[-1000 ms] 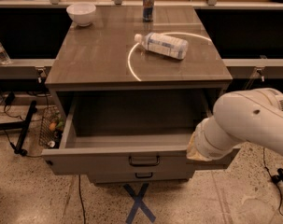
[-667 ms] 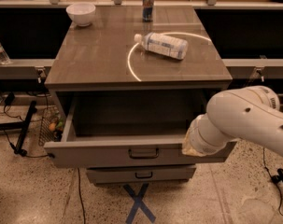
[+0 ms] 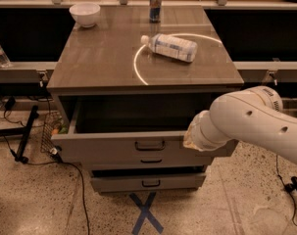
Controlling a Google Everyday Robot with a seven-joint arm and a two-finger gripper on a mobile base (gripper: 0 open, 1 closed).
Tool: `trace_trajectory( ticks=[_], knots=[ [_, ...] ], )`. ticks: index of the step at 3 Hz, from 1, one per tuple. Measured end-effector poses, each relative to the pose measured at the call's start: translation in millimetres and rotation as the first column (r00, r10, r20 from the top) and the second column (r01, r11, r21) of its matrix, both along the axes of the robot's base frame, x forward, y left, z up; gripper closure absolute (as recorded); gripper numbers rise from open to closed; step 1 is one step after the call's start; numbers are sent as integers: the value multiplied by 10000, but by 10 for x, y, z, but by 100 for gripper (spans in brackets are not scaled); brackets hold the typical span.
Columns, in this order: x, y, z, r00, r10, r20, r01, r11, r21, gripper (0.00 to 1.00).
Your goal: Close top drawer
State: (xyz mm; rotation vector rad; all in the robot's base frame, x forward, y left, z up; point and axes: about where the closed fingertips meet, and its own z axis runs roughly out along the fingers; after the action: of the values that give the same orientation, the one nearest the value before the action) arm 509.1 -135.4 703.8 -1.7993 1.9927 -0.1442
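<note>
The top drawer [image 3: 109,145] of the grey cabinet stands part open, its plain grey inside [image 3: 133,115] showing and its black handle [image 3: 149,144] at the centre of the front. My gripper [image 3: 186,140] is at the right part of the drawer's front panel, at the end of my white arm [image 3: 251,121]. The wrist covers it, so I cannot see how it meets the panel. Two shorter drawers [image 3: 148,181] sit below, the bottom one slightly open.
On the cabinet top [image 3: 99,58] lie a plastic bottle [image 3: 170,46] on its side, an upright can [image 3: 155,4] and a white bowl [image 3: 85,12]. A blue tape X [image 3: 145,212] marks the floor in front. Cables and a wire basket [image 3: 50,129] are at the left.
The top drawer has slid inward toward the cabinet. My arm has moved forward and left with the drawer front.
</note>
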Motion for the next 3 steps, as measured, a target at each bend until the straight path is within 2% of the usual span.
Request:
trace_trajectory(
  ticks=[1,2,3],
  knots=[
    [196,83,14,9986,-136,505,125,9997,217,100],
    [490,205,33,9915,-333,1260,268,9982,529,100],
    [491,205,33,9915,-334,1261,268,9982,530,100]
  ],
)
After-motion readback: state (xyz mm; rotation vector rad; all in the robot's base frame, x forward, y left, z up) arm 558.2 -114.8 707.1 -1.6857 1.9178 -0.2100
